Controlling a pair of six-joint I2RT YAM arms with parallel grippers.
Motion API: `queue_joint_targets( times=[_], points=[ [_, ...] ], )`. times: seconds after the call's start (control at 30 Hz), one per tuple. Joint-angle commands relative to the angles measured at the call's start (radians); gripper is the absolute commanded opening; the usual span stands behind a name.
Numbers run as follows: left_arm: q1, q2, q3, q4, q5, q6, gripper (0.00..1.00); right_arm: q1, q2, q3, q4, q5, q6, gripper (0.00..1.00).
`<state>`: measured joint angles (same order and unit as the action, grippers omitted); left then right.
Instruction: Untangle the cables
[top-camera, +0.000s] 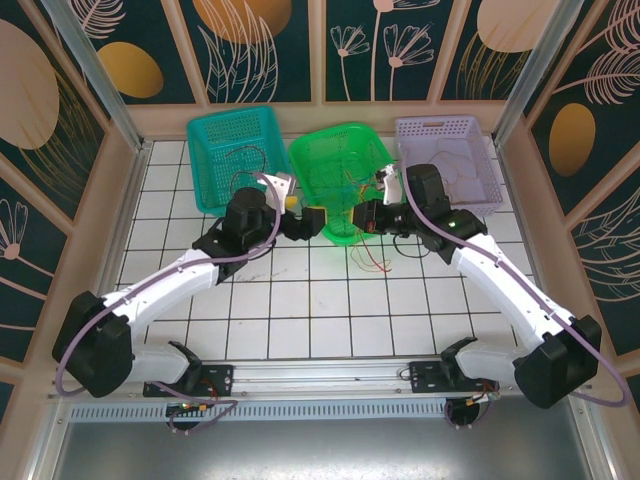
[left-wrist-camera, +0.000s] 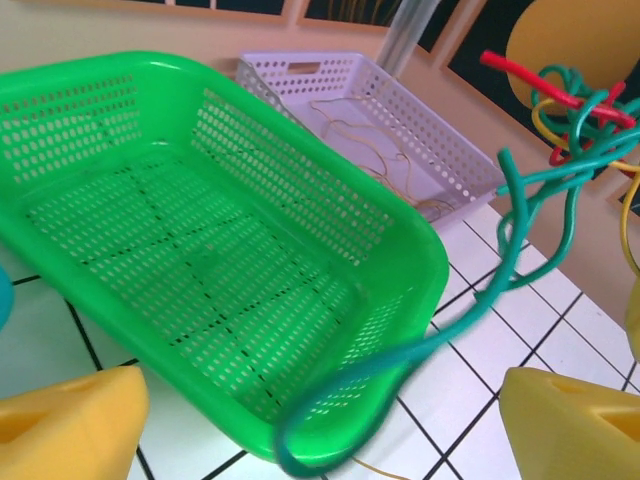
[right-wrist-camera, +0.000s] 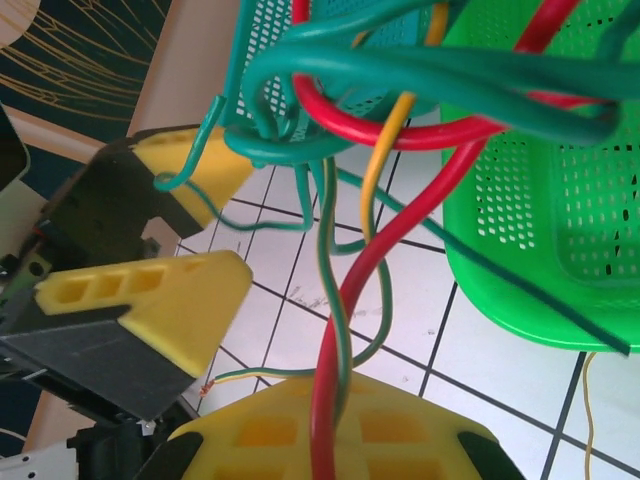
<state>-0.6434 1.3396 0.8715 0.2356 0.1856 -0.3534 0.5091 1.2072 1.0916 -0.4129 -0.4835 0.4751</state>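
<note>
The cables form a knot of red, green and yellow strands (right-wrist-camera: 400, 90) held in the air beside the green basket (top-camera: 300, 165). My right gripper (right-wrist-camera: 330, 440) is shut on the red strand and a green-yellow strand (right-wrist-camera: 335, 300) that run down into it. The left gripper (left-wrist-camera: 320, 445) is open, with its yellow fingers (left-wrist-camera: 60, 420) wide apart. A green strand (left-wrist-camera: 470, 300) droops from the knot (left-wrist-camera: 570, 105) and loops between them. In the right wrist view that strand hooks over a left finger (right-wrist-camera: 190, 165). From above, both grippers (top-camera: 312, 222) (top-camera: 362, 215) face each other.
A teal basket (top-camera: 205, 150) at the back left holds a dark wire. The lavender basket (left-wrist-camera: 440, 150) at the back right holds a tan wire (left-wrist-camera: 370, 150). A red wire end (top-camera: 375, 262) trails on the white tiles, and a thin yellow wire (right-wrist-camera: 588, 400) lies near the green basket.
</note>
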Motion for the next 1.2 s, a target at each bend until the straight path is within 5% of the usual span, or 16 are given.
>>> queue_joint_targets(
  times=[0.0, 0.13, 0.3, 0.47, 0.8, 0.97, 1.17],
  points=[
    [0.002, 0.017, 0.045, 0.065, 0.035, 0.015, 0.82, -0.015, -0.006, 0.026, 0.001, -0.074, 0.022, 0.00],
    [0.002, 0.024, 0.067, 0.103, 0.006, -0.018, 0.60, -0.017, -0.006, 0.018, -0.003, -0.096, 0.020, 0.00],
    [0.002, 0.051, 0.085, 0.153, 0.029, -0.064, 0.46, -0.018, -0.007, 0.004, 0.008, -0.099, 0.025, 0.00],
    [0.002, 0.041, 0.084, 0.159, 0.010, -0.077, 0.01, -0.026, -0.012, 0.001, 0.016, -0.096, 0.030, 0.00],
    [0.044, -0.095, 0.150, 0.005, -0.216, -0.199, 0.00, -0.079, -0.042, -0.033, -0.093, 0.124, -0.012, 0.00],
    [0.152, -0.166, 0.229, -0.154, -0.342, -0.295, 0.00, -0.103, -0.049, -0.059, -0.168, 0.368, -0.033, 0.00],
    [0.237, -0.198, 0.367, -0.291, -0.475, -0.321, 0.00, -0.143, -0.066, -0.082, -0.188, 0.494, -0.041, 0.00]
  ],
)
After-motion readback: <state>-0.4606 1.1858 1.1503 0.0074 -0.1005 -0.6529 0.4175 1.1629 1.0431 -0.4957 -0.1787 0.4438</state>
